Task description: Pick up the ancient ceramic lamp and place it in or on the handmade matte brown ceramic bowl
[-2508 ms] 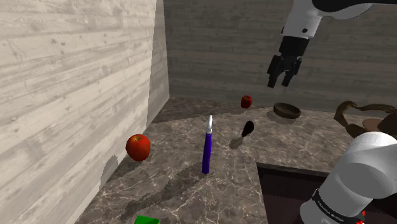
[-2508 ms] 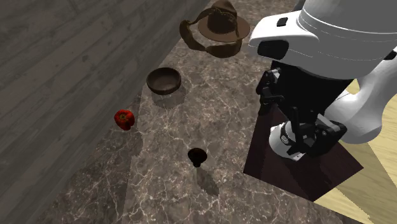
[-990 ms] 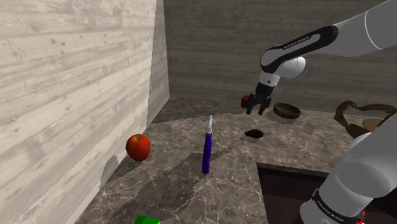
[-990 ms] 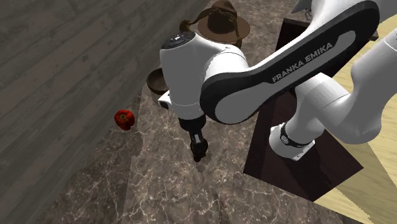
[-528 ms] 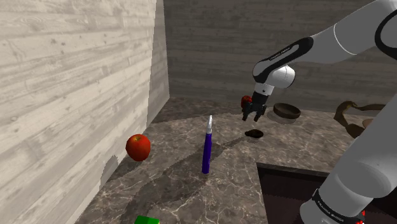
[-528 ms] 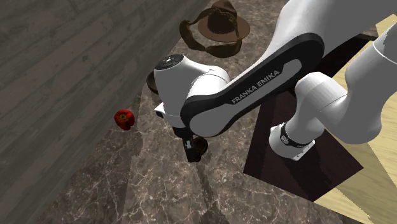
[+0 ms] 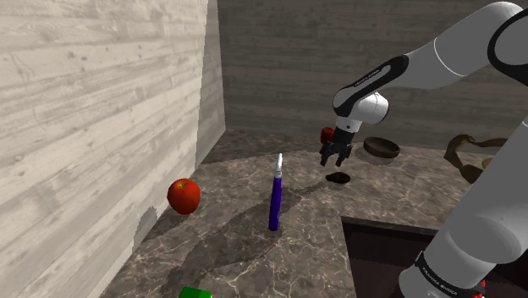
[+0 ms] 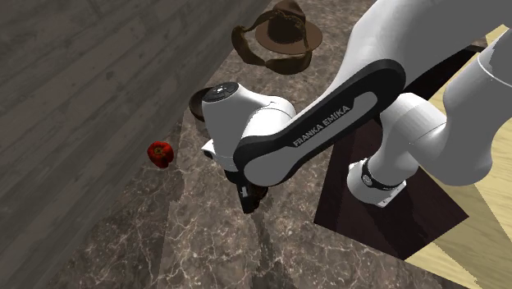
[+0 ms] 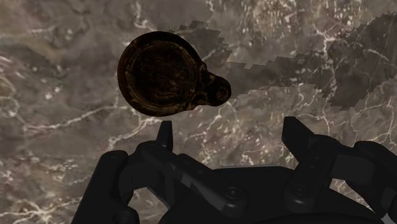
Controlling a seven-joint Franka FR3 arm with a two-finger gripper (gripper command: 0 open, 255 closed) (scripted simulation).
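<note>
Black claw [image 9: 230, 137], fingers spread and empty, hangs over the dark brown round ceramic lamp [image 9: 168, 73] lying flat mid-way across the marbled stone desk [image 7: 237, 254], short of the matte brown bowl [image 7: 382, 148] by the desk's wall edge, apparently positioned to straddle it from above.

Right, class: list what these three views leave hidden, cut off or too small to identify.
Brown bowl: second exterior view, mostly behind the arm's wrist.
Green block: shoulder view, cut by the bottom edge.
Small red object: shoulder view, partly behind the claw, kind too small to tell.
</note>
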